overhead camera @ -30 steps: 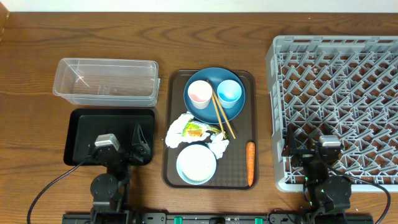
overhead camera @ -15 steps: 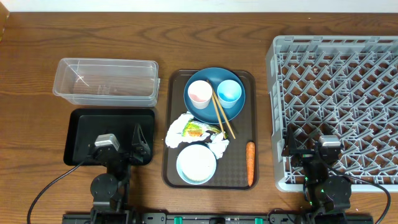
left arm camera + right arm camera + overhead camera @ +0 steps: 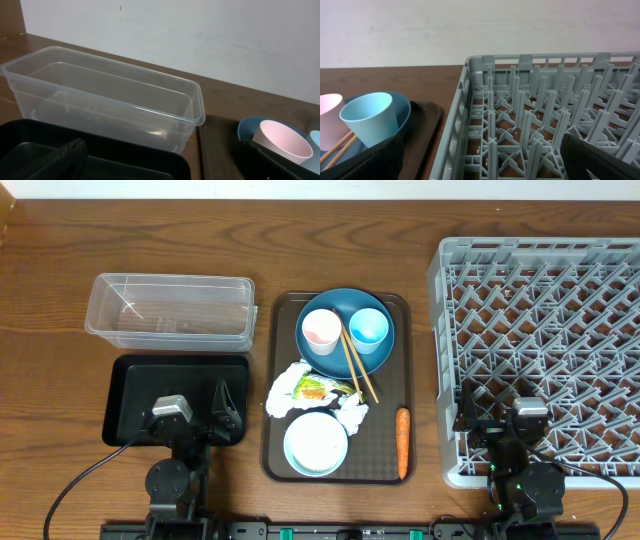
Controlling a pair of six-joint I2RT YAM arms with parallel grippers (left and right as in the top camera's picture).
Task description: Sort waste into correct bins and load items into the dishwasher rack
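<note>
Left gripper (image 3: 195,418): jaws spread wide, gripping nothing, over the near right part of the black tray (image 3: 130,380); clear tub (image 3: 170,310) just behind that tray; right gripper (image 3: 500,420): jaws equally wide, at the dishwasher rack's (image 3: 560,300) near left corner; between them, brown serving tray (image 3: 375,450); blue plate (image 3: 380,358) at its far end carries pink cup (image 3: 321,329), light blue cup (image 3: 368,327), chopsticks (image 3: 352,362) slanting off the rim; napkins (image 3: 295,388) at left edge; bowl (image 3: 316,443) at near edge; carrot (image 3: 402,442) along right edge.

No legible text — anywhere.
</note>
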